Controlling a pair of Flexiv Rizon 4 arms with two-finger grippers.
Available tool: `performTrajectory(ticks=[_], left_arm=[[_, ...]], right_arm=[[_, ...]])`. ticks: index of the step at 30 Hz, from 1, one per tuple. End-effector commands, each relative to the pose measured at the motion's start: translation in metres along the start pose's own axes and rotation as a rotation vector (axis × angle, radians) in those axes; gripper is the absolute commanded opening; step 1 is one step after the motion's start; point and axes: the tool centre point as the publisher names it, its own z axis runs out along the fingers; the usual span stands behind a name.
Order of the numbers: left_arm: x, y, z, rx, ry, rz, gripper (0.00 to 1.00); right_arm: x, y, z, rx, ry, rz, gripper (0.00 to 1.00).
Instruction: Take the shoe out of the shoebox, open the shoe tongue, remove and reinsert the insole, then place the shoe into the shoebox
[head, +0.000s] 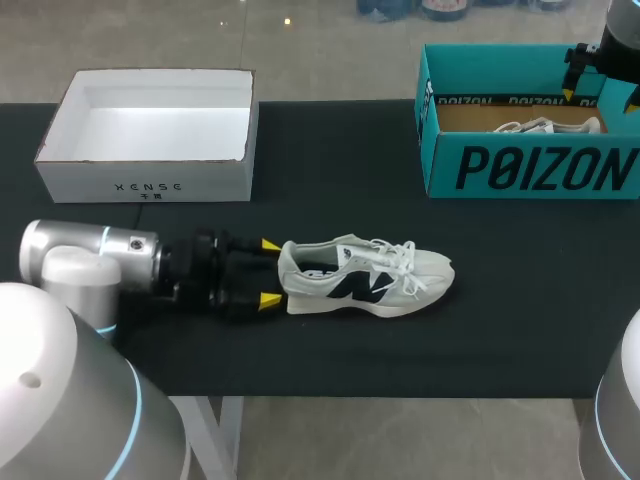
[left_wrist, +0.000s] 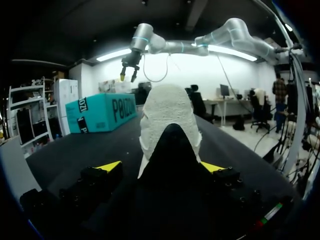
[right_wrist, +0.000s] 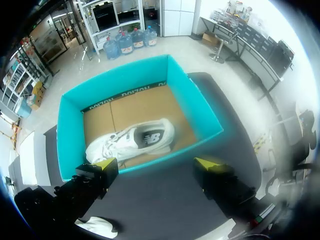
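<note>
A white sneaker with a dark side logo (head: 365, 278) stands upright on the black table, toe to the right. My left gripper (head: 270, 272) is at its heel and open, one yellow tip on each side. In the left wrist view the heel (left_wrist: 167, 115) stands between the spread fingers of the left gripper (left_wrist: 161, 167). A teal shoebox (head: 530, 170) at the back right holds a second white sneaker (head: 545, 126). My right gripper (head: 600, 98) hangs open above that box. The right wrist view looks down past my right gripper (right_wrist: 159, 166) at the boxed sneaker (right_wrist: 132, 142).
An open white box (head: 150, 130) with nothing in it stands at the back left. Black table (head: 340, 200) lies bare between the two boxes and in front of the sneaker. The table's front edge is close behind my left arm.
</note>
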Motion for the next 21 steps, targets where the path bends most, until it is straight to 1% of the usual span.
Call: performTrajectory(ticks=[1,8,13,21], left_arm=[[-0.002,0.001,0.002,-0.001,0.01,-0.002,1.0],[0.011,0.005,0.001,-0.001,0.024,-0.012,1.0],[0.021,0.006,0.005,0.003,0.03,-0.025,1.0],[0.02,-0.001,0.014,0.018,0.031,-0.024,1.0]], right_arm=[[0.0,0.0,0.001,-0.001,-0.001,0.001,1.0],[0.0,0.0,0.001,-0.001,-0.001,0.001,1.0],[0.0,0.0,0.001,-0.001,-0.001,0.001,1.0],[0.0,0.0,0.001,-0.001,-0.001,0.001,1.0]])
